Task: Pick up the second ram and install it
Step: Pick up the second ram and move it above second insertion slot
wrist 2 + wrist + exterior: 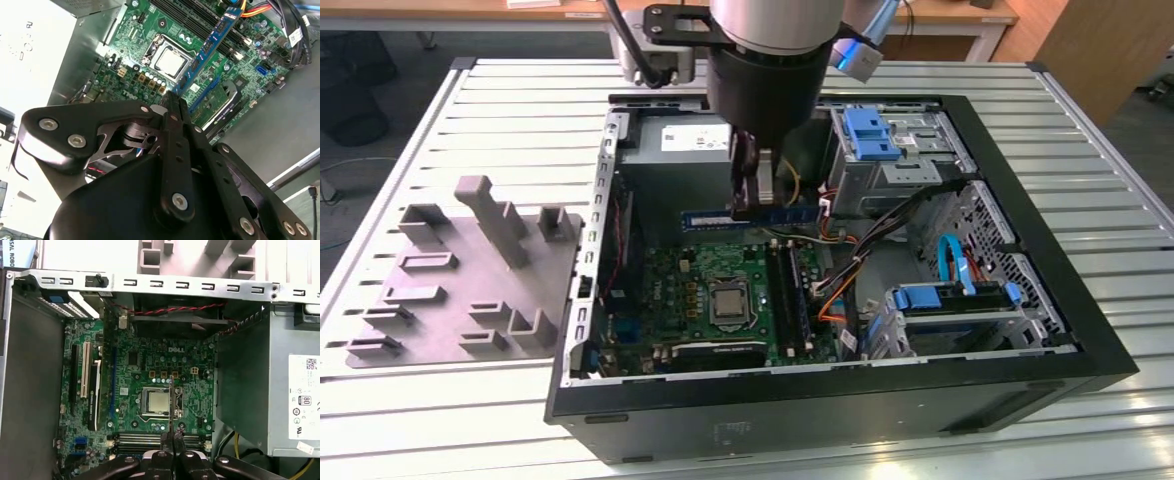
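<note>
My gripper (754, 205) hangs inside the open computer case (1067, 330), shut on the second ram (714, 220). The ram is a thin blue stick with a white label, held level above the motherboard (700, 265). In the second wrist view the ram (207, 45) sticks out from the closed fingertips of the gripper (173, 98), over the CPU socket (171, 60) and the long black memory slots (200, 20). In the first wrist view the ram (171, 400) shows edge-on as a thin line rising from the gripper (171, 440). The ram is above the board and touches no slot.
A grey plastic tray (467, 290) with upright posts lies on the slatted table on the exterior view's left of the case. Inside the case are the power supply (674, 145), blue drive cages (874, 135), and orange and black cables (847, 280) beside the slots (787, 290).
</note>
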